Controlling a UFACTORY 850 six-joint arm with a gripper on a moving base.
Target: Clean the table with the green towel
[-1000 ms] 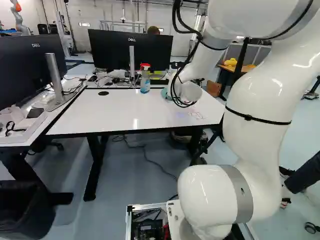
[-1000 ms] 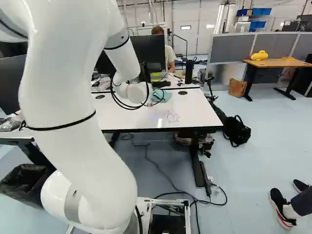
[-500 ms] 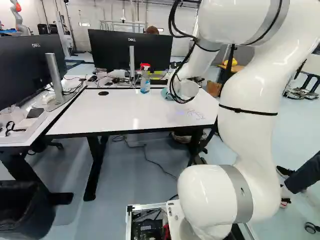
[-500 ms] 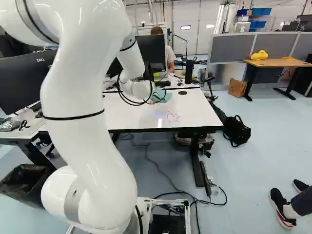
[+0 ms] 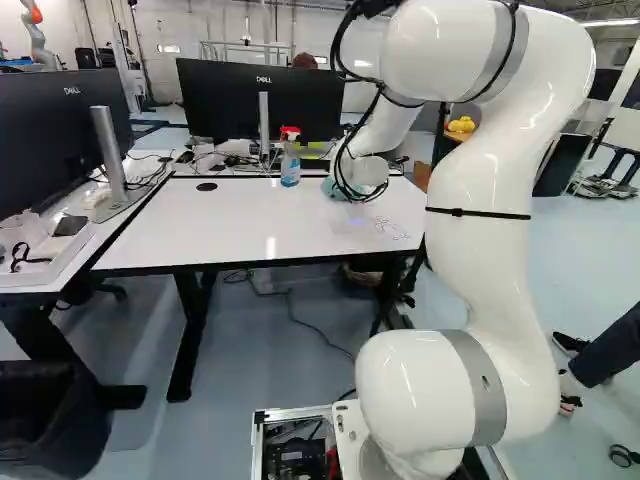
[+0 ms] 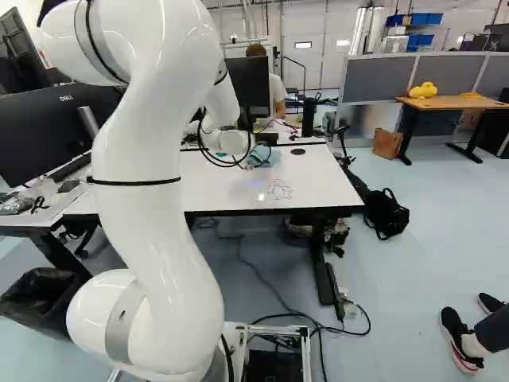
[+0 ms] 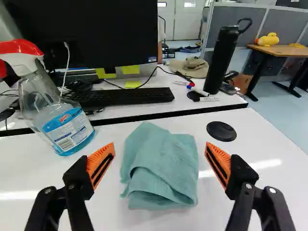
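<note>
Arm [image 5: 478, 270] reaches out over the white desk [image 5: 200, 232]; its claw [image 6: 260, 142] is at the far part, mostly hidden by the wrist in the base views. Wrist view: claw [image 7: 160, 146] spread wide, one orange pad [image 7: 100, 163] to either side of the green towel [image 7: 159, 168], nothing gripped. Towel lies bunched and folded on the desk top, between and ahead of the fingers, with bare surface showing on both sides. Spray bottle [image 7: 65, 115], red head, clear liquid, stands upright to the left of the towel, apart from it. Round black cap [image 7: 221, 131] in the desk top, right of the towel. Faint drawn lines [image 6: 280, 190] on the near right part. Keyboard [image 7: 125, 97] and black flask [image 7: 222, 60] sit beyond the far edge.
</note>
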